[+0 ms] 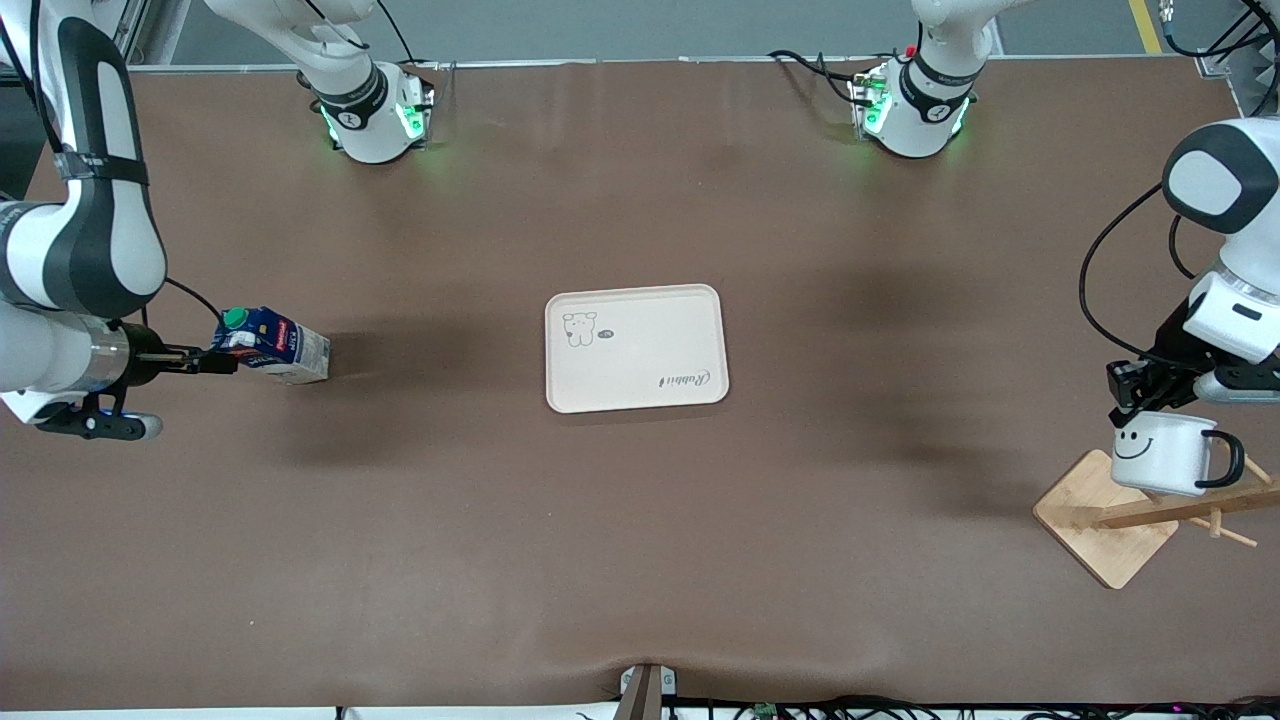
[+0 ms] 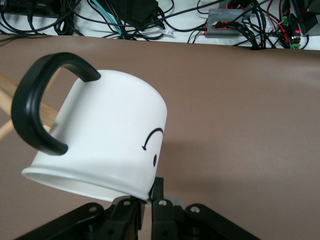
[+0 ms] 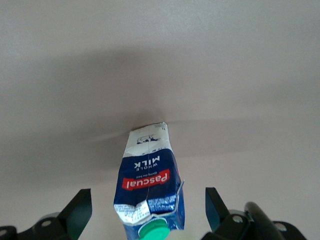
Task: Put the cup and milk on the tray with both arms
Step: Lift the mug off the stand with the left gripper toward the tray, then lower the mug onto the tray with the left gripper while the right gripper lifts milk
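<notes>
The dark blue milk carton [image 1: 272,346] with a green cap stands on the table toward the right arm's end. My right gripper [image 1: 214,359] is open, and its fingers are still short of the carton's top [image 3: 149,187]. My left gripper [image 1: 1140,398] is shut on the rim of the white smiley cup [image 1: 1165,455] and holds it over the wooden rack. In the left wrist view the cup [image 2: 110,135] hangs tilted from the pinching fingers [image 2: 161,210], black handle outward. The cream tray [image 1: 640,340] lies bare at the table's middle.
The wooden square-based rack [image 1: 1105,520] with pegs stands under the cup at the left arm's end. Cables and boxes [image 2: 225,25] lie off the table's edge near the front camera. Brown tabletop lies between each arm and the tray.
</notes>
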Robot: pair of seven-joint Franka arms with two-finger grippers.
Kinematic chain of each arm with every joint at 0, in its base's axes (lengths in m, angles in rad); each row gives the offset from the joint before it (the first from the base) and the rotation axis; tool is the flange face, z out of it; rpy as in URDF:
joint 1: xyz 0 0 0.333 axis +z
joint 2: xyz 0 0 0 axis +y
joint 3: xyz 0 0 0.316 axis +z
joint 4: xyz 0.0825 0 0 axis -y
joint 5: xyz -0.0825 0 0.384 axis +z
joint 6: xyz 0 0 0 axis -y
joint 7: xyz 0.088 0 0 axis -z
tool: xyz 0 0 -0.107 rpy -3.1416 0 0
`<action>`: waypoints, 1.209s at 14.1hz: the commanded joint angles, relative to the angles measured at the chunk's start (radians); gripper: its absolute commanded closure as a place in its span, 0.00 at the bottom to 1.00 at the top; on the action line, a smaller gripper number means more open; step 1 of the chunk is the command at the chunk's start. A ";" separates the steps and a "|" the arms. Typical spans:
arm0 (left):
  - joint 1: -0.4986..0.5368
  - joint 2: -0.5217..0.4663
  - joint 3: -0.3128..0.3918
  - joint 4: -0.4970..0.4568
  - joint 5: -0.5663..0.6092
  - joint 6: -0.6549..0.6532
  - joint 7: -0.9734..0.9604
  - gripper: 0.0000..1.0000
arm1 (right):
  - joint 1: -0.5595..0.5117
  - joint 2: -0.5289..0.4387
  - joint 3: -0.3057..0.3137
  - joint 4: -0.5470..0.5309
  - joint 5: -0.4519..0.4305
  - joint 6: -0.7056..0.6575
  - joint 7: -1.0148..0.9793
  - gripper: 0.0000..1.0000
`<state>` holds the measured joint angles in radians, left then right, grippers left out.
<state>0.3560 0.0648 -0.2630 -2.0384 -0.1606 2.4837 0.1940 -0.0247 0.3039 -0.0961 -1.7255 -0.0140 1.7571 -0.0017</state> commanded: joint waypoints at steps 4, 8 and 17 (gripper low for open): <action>0.006 -0.054 -0.083 0.072 -0.017 -0.201 -0.158 1.00 | 0.000 -0.103 0.006 -0.157 0.003 0.076 0.012 0.00; 0.001 -0.034 -0.209 0.104 -0.011 -0.285 -0.443 1.00 | -0.001 -0.156 0.007 -0.270 0.002 0.161 0.012 0.00; -0.190 0.154 -0.424 0.139 0.004 -0.318 -1.178 1.00 | -0.007 -0.160 0.007 -0.370 0.003 0.283 0.012 0.00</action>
<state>0.2328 0.1525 -0.6846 -1.9502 -0.1606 2.1816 -0.8441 -0.0242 0.1837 -0.0948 -2.0529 -0.0141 2.0250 -0.0017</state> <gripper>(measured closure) 0.907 0.000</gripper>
